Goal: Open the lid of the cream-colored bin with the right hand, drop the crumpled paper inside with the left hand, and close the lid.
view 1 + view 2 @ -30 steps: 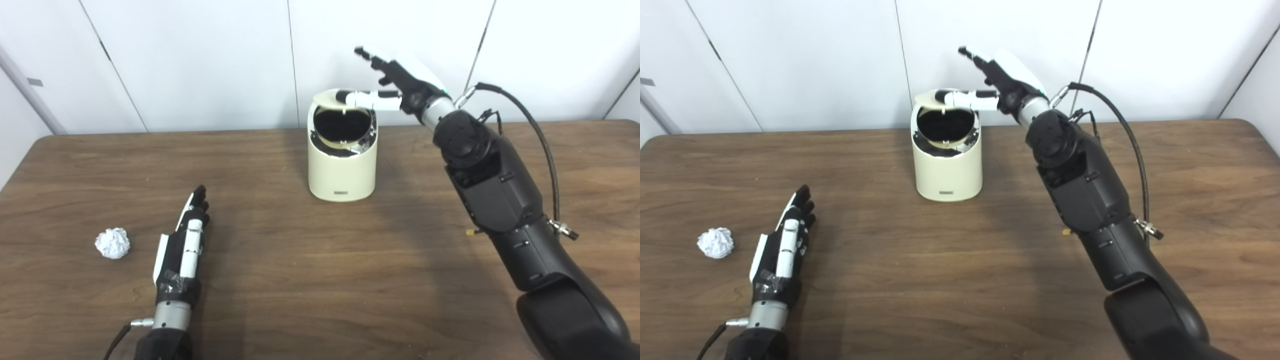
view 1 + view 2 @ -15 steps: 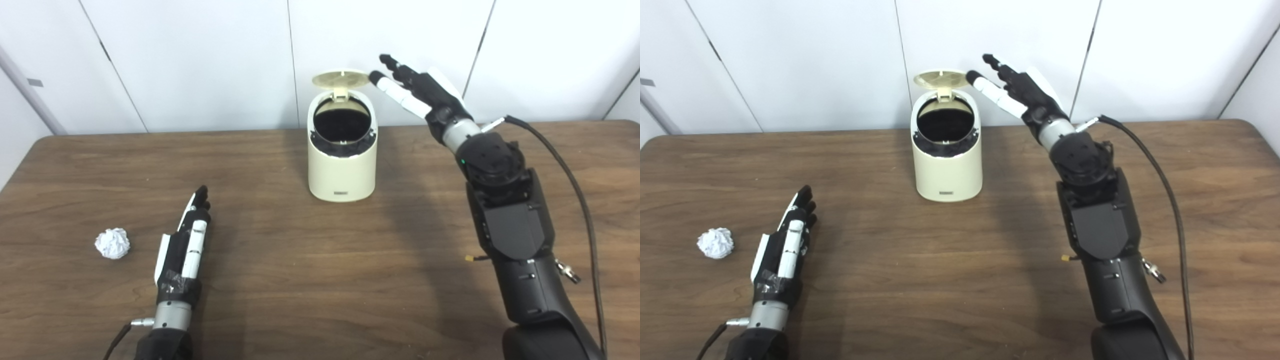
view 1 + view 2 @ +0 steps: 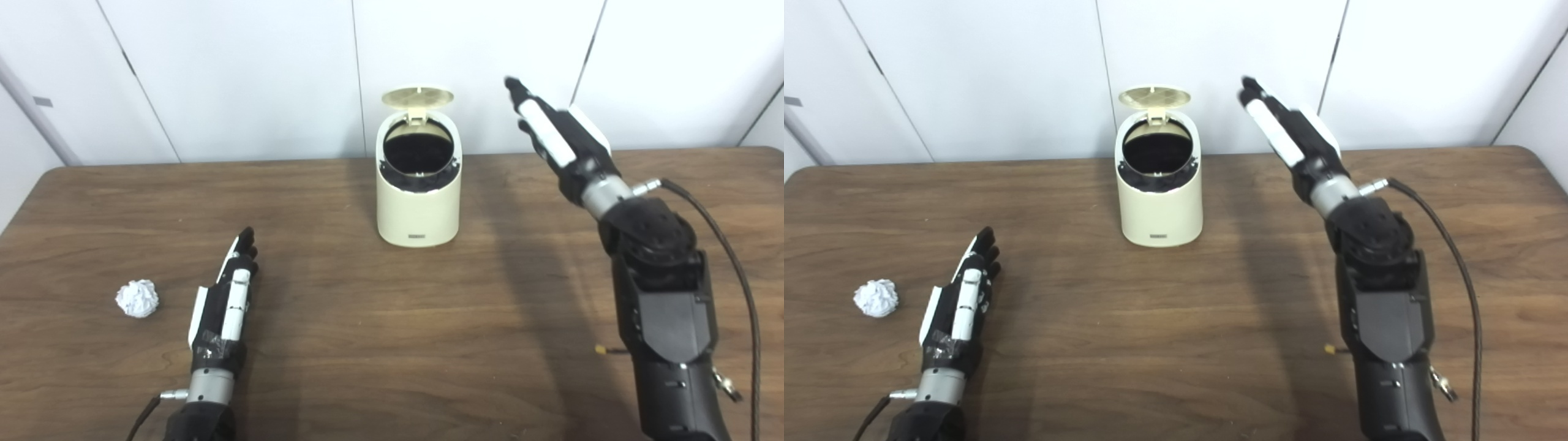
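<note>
Altogether: one open-lidded bin [image 3: 418, 202], one crumpled paper [image 3: 137, 298], two empty hands.

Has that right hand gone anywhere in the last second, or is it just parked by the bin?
Yes. The right hand has drawn back rightward from the cream-colored bin, clear of the lid, which now stands open.

Nothing legible — the small dark label [image 3: 418, 235] on the cream-colored bin [image 3: 418, 202] is too blurred.

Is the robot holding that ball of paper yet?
No, the crumpled paper lies on the table, apart from the open left hand.
</note>
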Robot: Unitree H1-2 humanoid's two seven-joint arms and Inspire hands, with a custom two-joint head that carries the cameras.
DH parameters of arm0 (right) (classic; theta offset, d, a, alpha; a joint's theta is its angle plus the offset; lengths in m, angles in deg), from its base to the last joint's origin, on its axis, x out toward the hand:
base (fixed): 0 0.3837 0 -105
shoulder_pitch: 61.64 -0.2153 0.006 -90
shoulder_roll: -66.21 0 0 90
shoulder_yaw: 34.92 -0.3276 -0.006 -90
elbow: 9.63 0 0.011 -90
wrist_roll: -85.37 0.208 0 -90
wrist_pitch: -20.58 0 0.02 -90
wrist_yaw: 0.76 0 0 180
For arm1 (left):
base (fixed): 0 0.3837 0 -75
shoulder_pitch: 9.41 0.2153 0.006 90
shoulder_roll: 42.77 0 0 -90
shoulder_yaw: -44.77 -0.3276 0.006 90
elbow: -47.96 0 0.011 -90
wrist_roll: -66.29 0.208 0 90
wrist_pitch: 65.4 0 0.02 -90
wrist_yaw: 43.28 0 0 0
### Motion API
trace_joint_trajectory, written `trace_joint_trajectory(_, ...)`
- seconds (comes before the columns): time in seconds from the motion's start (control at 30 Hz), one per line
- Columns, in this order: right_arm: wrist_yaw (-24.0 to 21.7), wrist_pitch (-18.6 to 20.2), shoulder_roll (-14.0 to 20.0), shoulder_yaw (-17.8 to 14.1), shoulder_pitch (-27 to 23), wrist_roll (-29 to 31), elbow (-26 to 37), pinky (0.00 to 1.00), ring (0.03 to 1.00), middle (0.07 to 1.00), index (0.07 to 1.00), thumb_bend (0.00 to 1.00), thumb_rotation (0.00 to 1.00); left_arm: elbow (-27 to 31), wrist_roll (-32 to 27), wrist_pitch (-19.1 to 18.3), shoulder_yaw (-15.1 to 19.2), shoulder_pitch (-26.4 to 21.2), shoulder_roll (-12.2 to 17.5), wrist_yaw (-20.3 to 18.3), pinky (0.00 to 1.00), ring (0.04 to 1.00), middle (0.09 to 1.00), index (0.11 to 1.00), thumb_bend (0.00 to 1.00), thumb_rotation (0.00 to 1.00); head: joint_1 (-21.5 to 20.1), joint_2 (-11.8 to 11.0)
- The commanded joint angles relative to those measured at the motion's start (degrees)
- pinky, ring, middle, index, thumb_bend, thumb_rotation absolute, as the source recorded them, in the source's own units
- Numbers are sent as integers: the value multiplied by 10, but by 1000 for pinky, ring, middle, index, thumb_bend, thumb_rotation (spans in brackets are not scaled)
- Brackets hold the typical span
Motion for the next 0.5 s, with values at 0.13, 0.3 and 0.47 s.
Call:
trace_joint_trajectory(0.13, 12, -3, 9, -23, 14, 20, 48, 1000, 1000, 1000, 970, 519, 972, -26, -14, 4, 2, 8, 2, -5, 1000, 1000, 1000, 984, 462, 935, -3, 3)
trace_joint_trajectory(0.3, 24, -3, 13, -45, 50, 64, 60, 1000, 1000, 1000, 984, 520, 999, -25, -31, -1, 7, 6, 3, -7, 1000, 1000, 1000, 990, 457, 943, -8, 6)
trace_joint_trajectory(0.47, 43, -13, 16, -62, 98, 112, 69, 1000, 1000, 1000, 991, 556, 1000, -22, -32, -1, 7, 8, 4, -5, 1000, 1000, 1000, 1000, 444, 933, -8, 9)
